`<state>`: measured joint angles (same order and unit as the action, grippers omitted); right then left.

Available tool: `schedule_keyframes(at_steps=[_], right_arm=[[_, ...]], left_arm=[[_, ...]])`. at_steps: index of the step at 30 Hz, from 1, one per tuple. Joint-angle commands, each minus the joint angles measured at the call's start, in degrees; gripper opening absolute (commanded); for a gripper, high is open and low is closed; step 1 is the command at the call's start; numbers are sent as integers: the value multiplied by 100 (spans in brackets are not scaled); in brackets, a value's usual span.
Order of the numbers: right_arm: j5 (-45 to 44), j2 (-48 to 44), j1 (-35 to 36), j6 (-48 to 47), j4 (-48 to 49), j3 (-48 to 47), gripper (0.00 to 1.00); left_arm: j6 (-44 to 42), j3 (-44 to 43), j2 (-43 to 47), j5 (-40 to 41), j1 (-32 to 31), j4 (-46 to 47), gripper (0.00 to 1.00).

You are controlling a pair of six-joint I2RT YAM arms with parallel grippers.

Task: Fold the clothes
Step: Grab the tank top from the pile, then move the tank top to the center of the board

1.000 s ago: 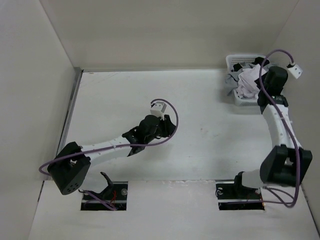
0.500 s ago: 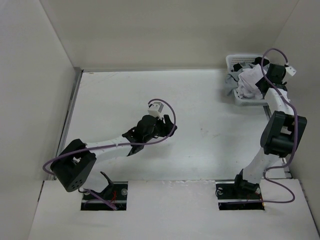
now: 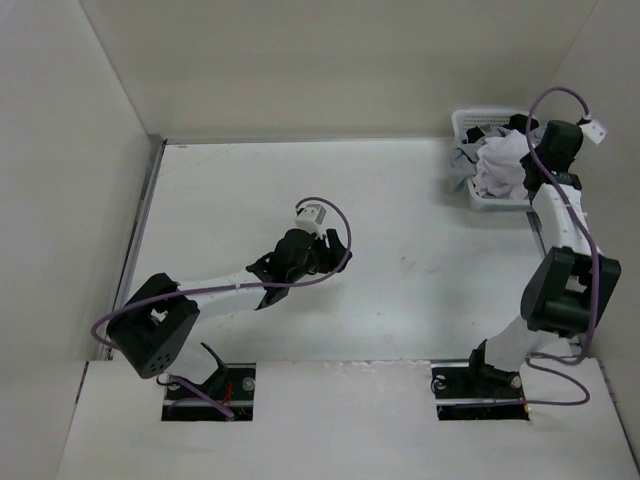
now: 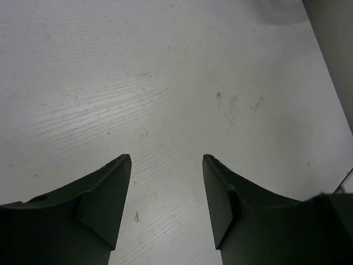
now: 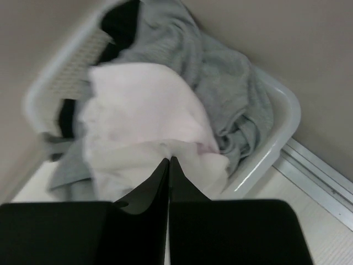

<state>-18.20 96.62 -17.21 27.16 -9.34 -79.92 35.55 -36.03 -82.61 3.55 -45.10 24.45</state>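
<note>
Hovering over the bare desk point(image 4: 165, 83) near the middle of the top view, my left jaws stand wide apart with nothing between them. My right jaws are pressed together, tip to tip, at the upper right of the top view, over the white basket point(image 3: 468, 122) that sits in the desk's far right corner. The white T-shirt point(image 5: 140, 110) lies crumpled in that basket, heaped on top of the other clothes. In my right wrist view the closed tips meet right at the shirt's near fold, in the lower middle of the frame; whether any fabric is pinched between them I cannot tell. Grey garments point(image 5: 231, 94) lie bunched beside the shirt toward the upper right of that view. A black garment point(image 5: 118, 22) shows at the upper left, inside the basket.
</note>
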Motion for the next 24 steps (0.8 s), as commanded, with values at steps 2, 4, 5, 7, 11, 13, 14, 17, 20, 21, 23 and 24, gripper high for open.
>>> schedule_keyframes(at_steps=[2, 4, 5, 7, 11, 13, 14, 17, 20, 21, 23, 24], right_arm=[[123, -1670, 739, -79, 908, -138, 1], [263, -2189, 1187, -123, 864, -173, 2], [368, -2409, 1433, -149, 829, -234, 2], [588, -2761, 1934, -158, 698, -427, 2], [1028, -3341, 3155, -123, 565, -613, 3], [1116, -3587, 3823, -106, 583, -333, 4], [1125, -3710, 4148, -62, 618, -44, 4], [1125, -3992, 5080, 96, 837, 1168, 5], [994, -4151, 5854, 403, 1346, 2906, 11], [1020, -4116, 6004, 517, 1434, 3408, 14], [950, -4090, 6163, 842, 1366, 4148, 25], [923, -4168, 6181, 922, 1287, 4403, 38]], left_arm=[[127, -273, 192, -74, 164, 78, 53], [180, -282, 350, -48, 295, -62, 53], [215, -282, 472, -30, 392, -159, 52], [285, -290, 736, 14, 602, -387, 52], [505, -264, 1316, 180, 1112, -888, 52], [663, -168, 1650, 373, 1367, -1116, 52], [742, -80, 1834, 487, 1481, -1205, 52], [997, 297, 2528, 813, 1877, -1503, 53], [1068, 684, 3275, 910, 2298, -1846, 54], [1059, 798, 3478, 867, 2457, -1969, 54], [980, 939, 3646, 727, 2598, -2171, 54], [919, 1001, 3620, 674, 2590, -2251, 54]])
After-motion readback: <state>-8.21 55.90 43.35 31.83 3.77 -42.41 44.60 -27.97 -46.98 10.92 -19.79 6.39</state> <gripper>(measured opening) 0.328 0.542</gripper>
